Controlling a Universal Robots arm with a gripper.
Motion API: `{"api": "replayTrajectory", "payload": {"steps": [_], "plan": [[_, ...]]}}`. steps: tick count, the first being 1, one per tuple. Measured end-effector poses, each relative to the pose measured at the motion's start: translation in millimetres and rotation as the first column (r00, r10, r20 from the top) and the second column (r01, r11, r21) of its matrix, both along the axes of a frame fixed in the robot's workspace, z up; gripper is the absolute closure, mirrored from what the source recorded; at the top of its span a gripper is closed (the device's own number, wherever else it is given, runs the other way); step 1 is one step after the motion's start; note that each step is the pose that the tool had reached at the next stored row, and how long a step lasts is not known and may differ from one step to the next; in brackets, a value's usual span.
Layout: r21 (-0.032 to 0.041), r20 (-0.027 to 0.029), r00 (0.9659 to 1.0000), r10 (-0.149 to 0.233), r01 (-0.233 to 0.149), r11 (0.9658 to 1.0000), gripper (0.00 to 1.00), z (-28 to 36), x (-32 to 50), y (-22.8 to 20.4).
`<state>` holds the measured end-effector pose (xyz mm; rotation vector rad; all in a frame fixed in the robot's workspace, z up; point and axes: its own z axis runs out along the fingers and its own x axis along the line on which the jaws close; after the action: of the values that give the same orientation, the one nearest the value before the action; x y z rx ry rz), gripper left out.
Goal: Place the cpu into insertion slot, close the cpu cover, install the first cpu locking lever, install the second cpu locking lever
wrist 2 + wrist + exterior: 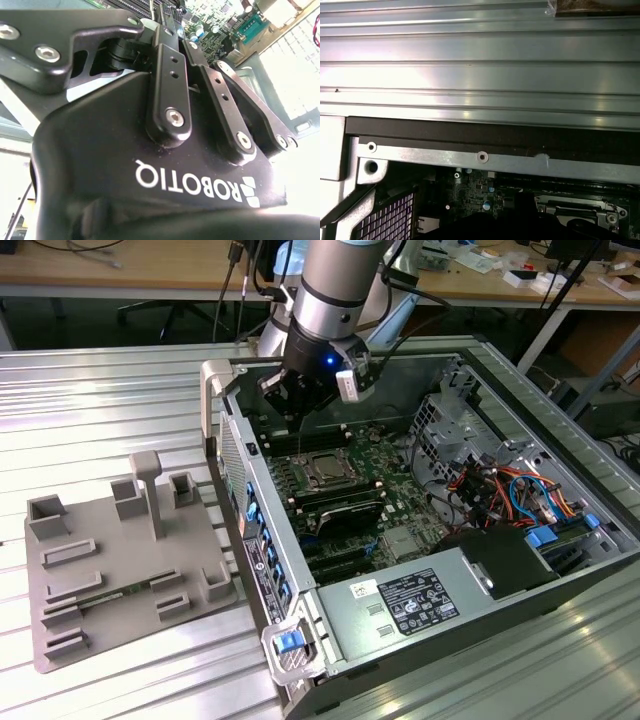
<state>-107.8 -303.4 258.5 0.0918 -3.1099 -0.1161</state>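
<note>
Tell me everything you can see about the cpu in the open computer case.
The cpu is a small square chip with a silvery-grey metal top. In the exterior view it lies flat in the insertion slot on the green circuit board, framed by the socket's silvery metal rim, between rows of long black memory slots. The gripper hangs above it and towards the case's back wall, not touching it.

The silver-grey cylindrical arm point(335, 285) carries a black end effector point(297, 400) of screwed link plates, perhaps with a blue light above it.

White lettering marks the end effector point(172, 25); the power supply label point(418, 602) is unreadable.
</note>
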Motion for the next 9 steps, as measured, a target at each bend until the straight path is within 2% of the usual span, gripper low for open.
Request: {"api": "replayTrajectory", "payload": {"steps": [9], "plan": [[0.0029, 0.0, 1.0, 0.0, 0.0, 1.0, 0.89, -0.5, 1.5, 0.0]]}}
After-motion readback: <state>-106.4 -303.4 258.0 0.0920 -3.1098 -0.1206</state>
